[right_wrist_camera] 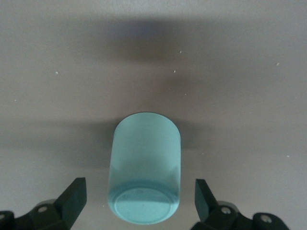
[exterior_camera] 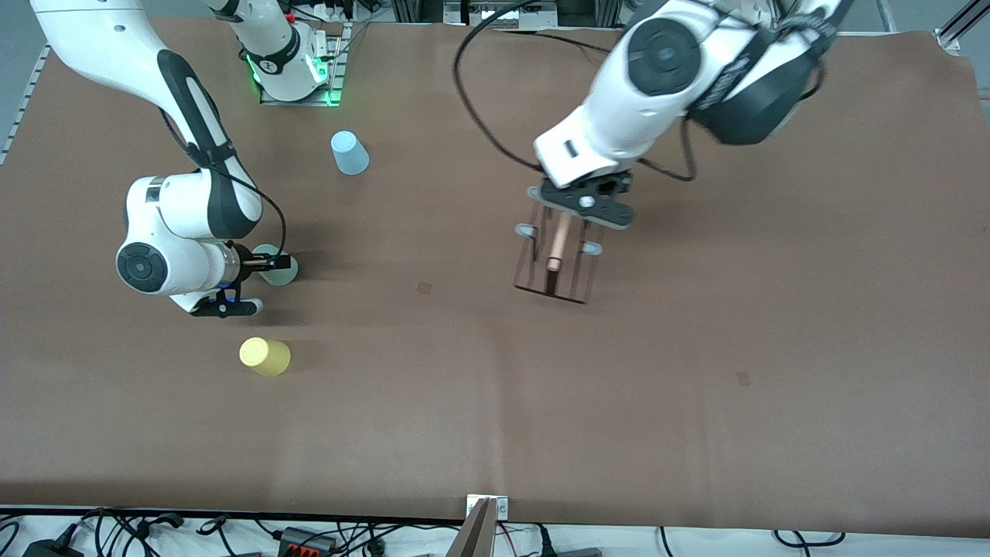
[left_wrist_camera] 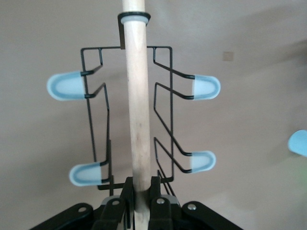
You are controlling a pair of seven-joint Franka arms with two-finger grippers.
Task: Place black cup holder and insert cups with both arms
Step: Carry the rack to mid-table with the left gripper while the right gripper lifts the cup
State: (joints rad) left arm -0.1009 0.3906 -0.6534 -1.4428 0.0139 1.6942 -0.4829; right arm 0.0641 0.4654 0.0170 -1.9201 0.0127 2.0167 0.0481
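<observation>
While clamped on the light wooden rod handle (left_wrist_camera: 137,105) of the black cup holder (exterior_camera: 558,259), left pincer (exterior_camera: 582,203) sits high over the middle of the brown surface (exterior_camera: 696,371), fingers (left_wrist_camera: 125,191) pressed against both sides of the rod. Holder base well above the surface; four pale-tipped pegs (left_wrist_camera: 67,86) visible in the left wrist view, all bare. Toward the right arm's end, right pincer (exterior_camera: 267,264) low and spread wide around the pale mint green cup (right_wrist_camera: 145,170), fingers (right_wrist_camera: 73,195) flanking it on either side without touching. Mint cup upside down on the surface, base facing up. Yellow cup (exterior_camera: 265,357) upside down too, nearer the front camera than the mint one and well apart from it. Light blue cup (exterior_camera: 349,152) likewise inverted, farther from the camera, near the right arm's base (exterior_camera: 298,73).
</observation>
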